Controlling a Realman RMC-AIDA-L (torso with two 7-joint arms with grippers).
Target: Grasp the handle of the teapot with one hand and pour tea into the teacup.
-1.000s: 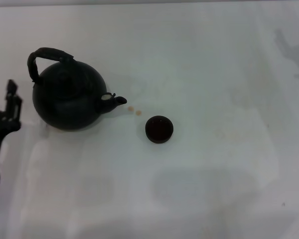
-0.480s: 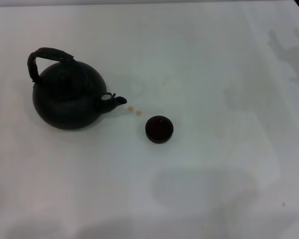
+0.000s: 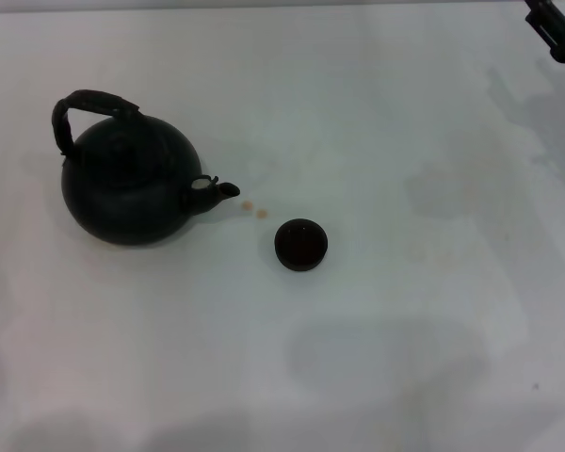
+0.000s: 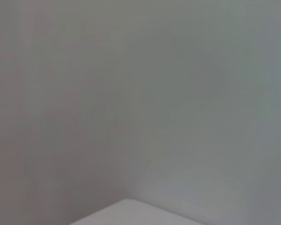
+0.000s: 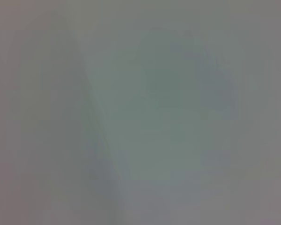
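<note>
Showing only as a dark piece at the far right corner of the head view, the right gripper point(image 3: 557, 30) does not let me tell if its fingers are apart or together, and the left gripper is not visible. The teapot point(image 3: 127, 184) stands on the table's point(image 3: 405, 330) left part, its handle point(image 3: 89, 108) arched over the top, spout toward the teacup point(image 3: 301, 244) nearby. I judge the risks to be a long reach from the right that knocks the small teacup, or a grasp off the handle's middle that lets the heavy teapot swing and spill.

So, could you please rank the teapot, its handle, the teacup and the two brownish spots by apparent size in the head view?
1. Teapot, largest by far.
2. Handle, an arch narrower than the pot's body.
3. Teacup, probably a little smaller than the handle's span.
4. The two spots, tiny and alike; I won't rank them against each other.
</note>
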